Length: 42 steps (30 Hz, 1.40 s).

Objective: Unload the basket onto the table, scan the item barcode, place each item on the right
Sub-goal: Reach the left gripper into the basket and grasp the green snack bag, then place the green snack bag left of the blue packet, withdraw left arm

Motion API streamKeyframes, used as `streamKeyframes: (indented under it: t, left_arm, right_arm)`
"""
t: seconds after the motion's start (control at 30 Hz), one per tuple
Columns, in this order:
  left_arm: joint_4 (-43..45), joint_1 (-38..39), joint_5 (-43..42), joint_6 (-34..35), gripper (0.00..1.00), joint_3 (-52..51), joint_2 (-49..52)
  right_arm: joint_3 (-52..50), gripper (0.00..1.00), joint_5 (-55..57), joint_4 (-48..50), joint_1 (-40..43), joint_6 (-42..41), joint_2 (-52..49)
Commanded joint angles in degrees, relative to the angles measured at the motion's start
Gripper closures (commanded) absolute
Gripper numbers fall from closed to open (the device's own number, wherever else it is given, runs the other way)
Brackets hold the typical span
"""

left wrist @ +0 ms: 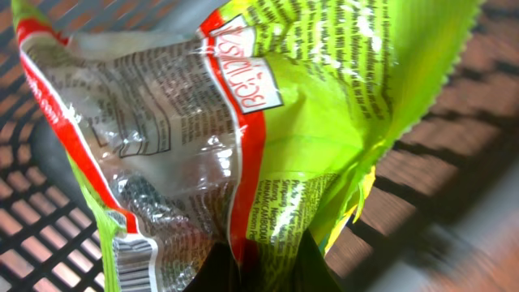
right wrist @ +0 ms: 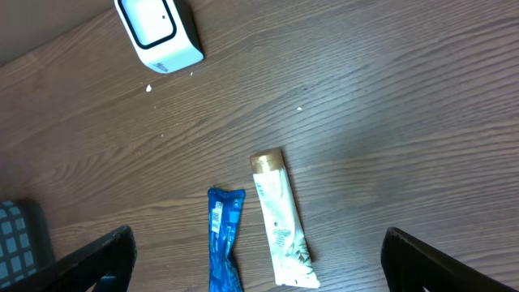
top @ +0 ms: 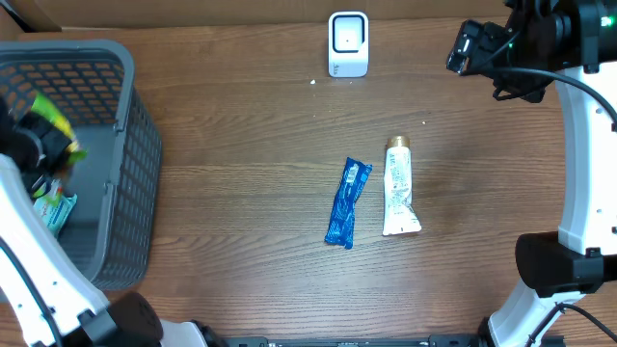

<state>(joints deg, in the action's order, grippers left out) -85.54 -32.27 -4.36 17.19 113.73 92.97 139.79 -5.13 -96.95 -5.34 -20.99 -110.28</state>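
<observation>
Wood-grain table, grey basket at its left. Item: green snack bag, pinched by one edge in left gripper, over the basket. Right gripper: spread, empty. You should carry the bag taut, barcode turned towards the scanner.

Brown wood-grain table under even light

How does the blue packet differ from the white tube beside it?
The blue packet is narrow, crinkled and slightly bent; the white tube is wider and straight. The tube has a gold cap; the packet has none. Both lie flat on the table, apart.
</observation>
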Motion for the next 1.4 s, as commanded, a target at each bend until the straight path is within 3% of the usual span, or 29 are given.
streamKeyframes:
  t: [0.0, 0.17, 0.4, 0.6, 0.8, 0.93, 0.97, 1.03, 1.1, 1.23, 1.37]
  left_arm:
    - [-0.4, 8.3, -2.0, -4.6, 0.96, 5.4, -5.3]
    - [0.0, 25.0, -1.9, -4.6, 0.96, 5.7, -8.2]
    - [0.4, 44.3, 0.6, -4.5, 0.96, 0.1, -4.9]
    - [4.9, 52.8, -0.2, -4.5, 0.96, -12.3, 0.1]
    - [16.3, 58.4, -0.2, -1.2, 0.95, -26.3, 8.3]
    - [20.9, 59.7, -0.7, 0.8, 0.96, -28.7, 13.6]
    - [21.3, 59.8, -1.5, 0.8, 0.93, -28.7, 14.5]
    - [21.7, 59.8, -2.7, 0.7, 0.60, -28.7, 15.2]
    - [21.6, 59.7, -2.6, 0.2, 0.33, -28.3, 15.2]
    - [18.2, 59.4, -0.1, -0.5, 0.27, -23.7, 15.1]
    - [9.7, 57.4, 3.6, -0.3, 0.28, -11.8, 14.4]
  right_arm:
    - [-0.2, 0.03, -0.1, 0.6, -0.1, 0.0, -0.1]
    - [-0.2, 0.03, -0.1, 0.5, -0.1, 0.0, -0.1]
    - [-0.2, 0.03, -0.1, 0.4, -0.1, 0.0, -0.1]
    - [-0.2, 0.03, -0.1, 0.1, -0.1, 0.0, -0.1]
    - [-0.3, 0.03, -0.1, -0.1, -0.1, 0.0, -0.1]
    - [-0.3, 0.03, -0.1, -0.1, -0.1, 0.0, -0.1]
    - [-0.3, 0.03, -0.1, -0.1, -0.1, 0.0, -0.1]
    - [-0.3, 0.03, -0.1, 0.0, -0.1, 0.0, -0.1]
    - [-0.3, 0.03, -0.1, 0.0, -0.1, 0.0, -0.1]
    - [-0.3, 0.02, -0.1, 0.0, -0.1, 0.0, -0.1]
    - [-0.3, 0.02, -0.1, -0.1, -0.1, 0.2, -0.1]
